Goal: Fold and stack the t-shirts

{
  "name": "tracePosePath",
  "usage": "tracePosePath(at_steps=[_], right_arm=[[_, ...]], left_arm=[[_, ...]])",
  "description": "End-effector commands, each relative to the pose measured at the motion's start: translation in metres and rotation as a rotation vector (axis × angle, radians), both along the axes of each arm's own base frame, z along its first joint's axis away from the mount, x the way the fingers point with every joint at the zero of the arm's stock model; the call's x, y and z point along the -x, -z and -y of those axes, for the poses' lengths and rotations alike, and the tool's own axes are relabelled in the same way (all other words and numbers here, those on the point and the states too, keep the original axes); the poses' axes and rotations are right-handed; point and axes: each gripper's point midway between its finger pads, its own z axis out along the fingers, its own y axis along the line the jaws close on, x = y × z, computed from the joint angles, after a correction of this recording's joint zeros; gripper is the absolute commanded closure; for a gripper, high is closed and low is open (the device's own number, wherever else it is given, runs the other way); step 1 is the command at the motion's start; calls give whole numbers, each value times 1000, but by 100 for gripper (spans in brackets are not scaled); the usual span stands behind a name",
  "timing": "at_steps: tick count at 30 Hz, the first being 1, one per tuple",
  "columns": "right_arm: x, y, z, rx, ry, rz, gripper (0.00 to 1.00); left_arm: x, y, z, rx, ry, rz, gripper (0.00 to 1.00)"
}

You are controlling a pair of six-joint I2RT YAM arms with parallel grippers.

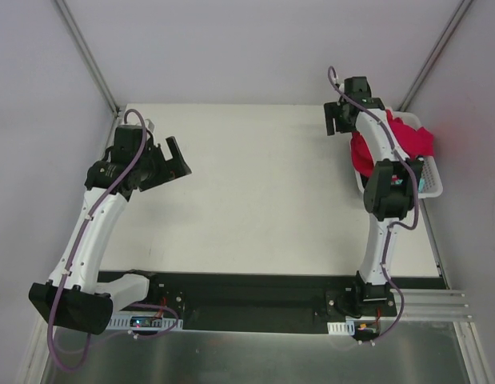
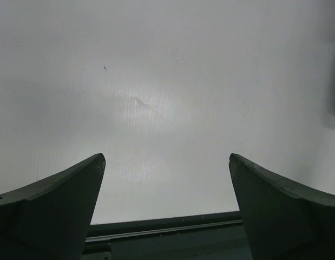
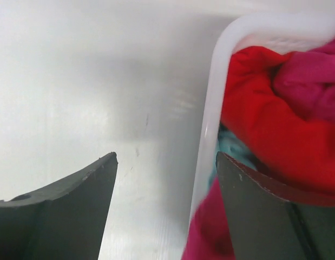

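Observation:
The t-shirts lie bunched in a white slotted basket (image 1: 431, 186) at the table's right edge: a red one (image 1: 361, 158) lies along the left rim and a magenta one (image 1: 415, 138) sits on top. In the right wrist view I see the red shirt (image 3: 254, 116), the magenta shirt (image 3: 313, 73) and a bit of teal cloth (image 3: 231, 147). My right gripper (image 3: 166, 157) is open and straddles the basket rim (image 3: 210, 135), one finger over the table, the other over the shirts. It holds nothing. My left gripper (image 2: 166, 157) is open over bare table.
The white table (image 1: 255, 184) lies between the arms. My left gripper (image 1: 169, 166) hovers near its left edge and my right gripper (image 1: 339, 120) near the back right. Grey walls close in the back and sides. A black rail (image 2: 167, 225) runs along the near edge.

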Motion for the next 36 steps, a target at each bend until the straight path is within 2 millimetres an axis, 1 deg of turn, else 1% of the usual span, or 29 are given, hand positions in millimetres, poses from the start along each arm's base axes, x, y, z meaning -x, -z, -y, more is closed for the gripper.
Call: tracePosePath(at_steps=[1,2,3,4,5,6,7,8,9,10,11,12,13,14,15,16,17,18,20,22,23,25,26,27,29,32,34,36], right_arm=[[51,-133,-12,-98,-8,210,23],[67,-117,-14,-116,-7,162,22],[86,-141,-18,-139,-12,207,22],[98,-142,-20,-161,-14,205,23],[113,-140,-28,-203,-32,194,22],[136,-136,-30,-207,-35,185,22],[150,-130,-30,-198,-30,174,22],[161,-123,-28,-191,-24,160,22],[179,-95,-20,-166,21,96,22],[192,-96,-14,-153,41,110,23],[200,-87,-13,-146,48,90,23],[209,-75,-9,-140,70,61,24],[222,-57,-4,-118,90,23,25],[227,-48,-2,-110,104,2,26],[229,-41,0,-105,113,-4,27],[233,-30,1,-99,124,-29,30],[233,-22,2,-94,126,-47,31],[228,-19,2,-93,131,-40,32],[222,-4,6,-60,143,-65,35],[213,0,11,-33,152,-66,38],[207,5,11,-25,152,-79,39],[198,7,12,-15,154,-75,40],[190,5,13,-3,148,-69,41],[189,10,15,11,152,-95,41],[184,6,12,7,136,-103,41],[182,-16,1,-35,98,-84,41],[186,-42,1,-35,92,-27,40],[190,-56,6,-14,96,7,38]], left_arm=[[-3,-19,-2,-3,10,48,1],[-1,-20,-2,-4,16,52,1],[0,-18,-1,0,24,50,1],[0,-19,0,3,29,53,1],[1,-18,0,5,35,55,1],[4,-15,2,9,43,45,1],[5,-15,2,11,44,51,1],[6,-14,2,11,46,50,1],[7,-12,2,12,47,47,1],[8,-12,3,15,53,50,1],[9,-12,3,16,59,53,1],[9,-12,4,18,65,52,1],[10,-12,6,18,82,53,1],[10,-12,5,14,87,56,1],[10,-13,5,10,88,60,1],[11,-15,4,7,87,67,1],[12,-15,3,6,84,71,1],[12,-16,3,7,86,76,1],[15,-17,2,5,80,84,1],[17,-19,1,1,79,94,1],[18,-17,0,-3,74,93,1],[21,-18,-3,-4,58,101,1],[22,-16,-4,-6,52,99,1],[23,-15,-5,-8,46,95,1],[25,-15,-6,-4,32,99,1],[25,-14,-8,-5,12,96,1],[24,-14,-9,-4,2,93,1],[24,-13,-9,-4,-6,91,1]])
